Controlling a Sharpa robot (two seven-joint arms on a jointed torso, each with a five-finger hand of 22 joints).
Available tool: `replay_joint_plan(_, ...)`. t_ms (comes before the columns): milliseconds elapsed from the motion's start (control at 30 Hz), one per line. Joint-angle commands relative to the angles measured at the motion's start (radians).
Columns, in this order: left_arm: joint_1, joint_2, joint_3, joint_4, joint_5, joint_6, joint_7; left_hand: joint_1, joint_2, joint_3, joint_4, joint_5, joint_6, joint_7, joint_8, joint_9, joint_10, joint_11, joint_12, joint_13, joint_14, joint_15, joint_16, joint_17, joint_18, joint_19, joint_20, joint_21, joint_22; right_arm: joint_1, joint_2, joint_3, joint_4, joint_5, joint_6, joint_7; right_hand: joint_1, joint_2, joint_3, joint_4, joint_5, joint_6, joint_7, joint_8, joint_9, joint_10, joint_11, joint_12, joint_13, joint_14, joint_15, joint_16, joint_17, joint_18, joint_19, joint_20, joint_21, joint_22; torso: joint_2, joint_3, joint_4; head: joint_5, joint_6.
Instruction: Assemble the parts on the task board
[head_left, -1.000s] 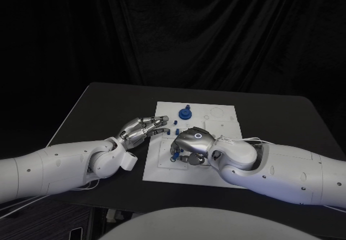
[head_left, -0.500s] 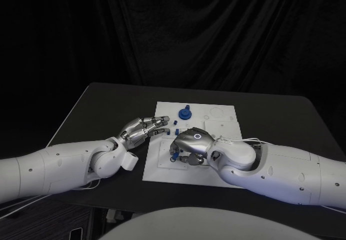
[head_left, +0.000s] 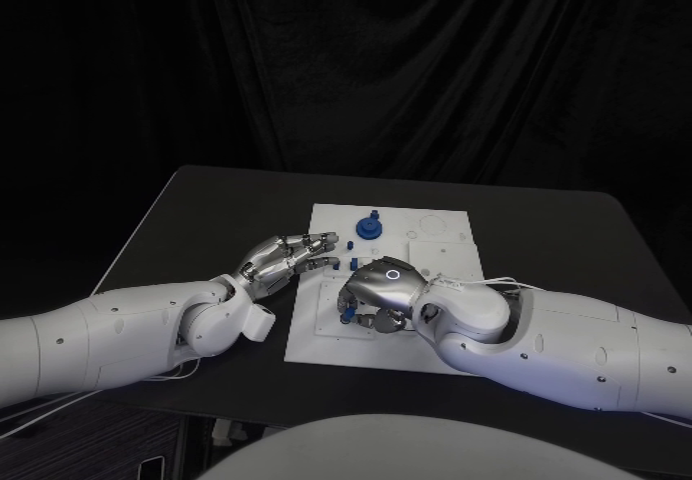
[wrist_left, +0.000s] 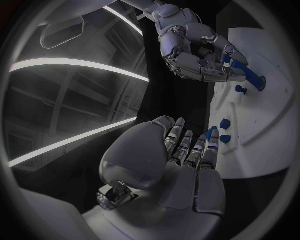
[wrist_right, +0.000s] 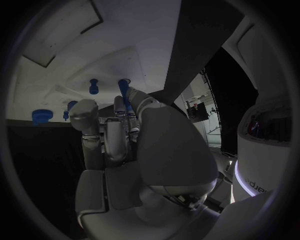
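The white task board (head_left: 433, 235) lies mid-table. My right hand (head_left: 378, 293) curls over its near middle and pinches a long blue pin (wrist_left: 247, 75), whose tip meets the board. The right wrist view shows that blue pin (wrist_right: 125, 94) rising between the fingers (wrist_right: 119, 125). My left hand (head_left: 289, 258) hovers at the board's left edge, fingers stretched out and apart, holding nothing. Small blue pieces (wrist_left: 224, 131) lie just past its fingertips (wrist_left: 201, 145). A short blue peg (wrist_left: 240, 89) stands near the pin.
A round blue knob (head_left: 371, 226) stands at the board's far end. Another blue peg (wrist_right: 94, 86) and a blue disc (wrist_right: 42, 116) sit on the board beyond my right hand. Black table (head_left: 202, 215) surrounds the board.
My right hand has stayed about in place with the pin. The left hand has stayed put.
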Motion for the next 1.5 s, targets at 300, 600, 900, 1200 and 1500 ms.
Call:
replay_joint_plan(300,-0.002,0.004,0.001,-0.001,0.005,0.014,0.072,-0.012,-0.002,0.006,0.001,-0.001,-0.002,0.002,0.006,0.001,-0.002,0.006,0.003,0.001,0.002,-0.006,0.004,0.001,-0.006,0.004,0.000,0.002,0.001,-0.005,0.003,0.000,0.004,-0.010,-0.018,0.006,0.000,0.004,0.001,-0.007,-0.004,0.008,0.002,0.003,0.079,0.010,-0.001,-0.005,0.001,-0.002,-0.005,-0.006,-0.001,-0.016,-0.001,-0.005,0.000,0.109,-0.001,0.0001,-0.0008,0.000,0.000)
replay_joint_plan(600,-0.004,0.004,0.001,-0.003,0.005,0.015,0.070,-0.012,-0.002,0.006,0.001,-0.001,-0.002,0.002,0.006,0.001,-0.002,0.006,0.003,0.001,0.002,-0.006,0.004,0.001,-0.006,0.004,0.000,0.002,0.001,-0.006,0.005,0.000,-0.003,-0.010,-0.001,-0.006,-0.001,0.003,0.000,-0.008,-0.008,0.006,0.002,0.001,0.081,0.011,-0.001,-0.008,0.000,-0.003,-0.005,-0.009,-0.004,-0.015,-0.003,-0.005,-0.006,0.107,-0.001,0.0005,-0.0003,-0.002,0.000)
replay_joint_plan(900,-0.006,0.005,0.001,-0.004,0.005,0.017,0.068,-0.014,-0.002,0.009,0.002,-0.001,-0.001,0.003,0.006,0.001,-0.002,0.005,0.003,0.001,0.001,-0.006,0.004,0.001,-0.006,0.004,0.000,0.002,0.000,-0.011,0.010,0.000,-0.017,-0.010,0.017,-0.014,0.000,0.003,0.001,-0.009,-0.009,0.004,0.002,0.000,0.081,0.010,-0.001,-0.010,-0.001,-0.005,-0.005,-0.012,-0.007,-0.014,-0.005,-0.005,-0.012,0.106,0.000,0.0003,-0.0002,-0.003,0.000)
replay_joint_plan(1200,-0.007,0.005,0.001,-0.004,0.005,0.018,0.067,-0.014,-0.002,0.009,0.002,-0.001,-0.001,0.003,0.006,0.001,-0.002,0.005,0.003,0.001,0.001,-0.006,0.004,0.001,-0.006,0.004,0.000,0.002,0.000,-0.018,0.018,0.000,-0.032,-0.010,0.026,-0.015,0.006,0.004,0.004,-0.015,-0.007,0.000,0.004,-0.003,0.084,0.010,0.000,-0.018,-0.003,-0.008,-0.004,-0.018,-0.012,-0.012,-0.009,-0.005,-0.021,0.104,0.001,0.0003,-0.0001,-0.004,0.000)
replay_joint_plan(1500,-0.008,0.006,0.001,-0.005,0.005,0.018,0.065,-0.014,-0.002,0.010,0.002,-0.001,0.000,0.003,0.006,0.001,-0.003,0.005,0.004,0.001,0.001,-0.006,0.004,0.001,-0.006,0.005,0.000,0.002,0.000,-0.026,0.024,0.000,-0.041,-0.010,0.032,-0.009,-0.040,-0.016,-0.007,0.013,-0.057,-0.142,0.024,-0.094,0.056,-0.044,0.026,-0.057,-0.010,-0.024,0.019,-0.040,-0.031,-0.009,-0.030,0.011,-0.065,0.094,0.000,0.0008,-0.0013,-0.005,0.000)
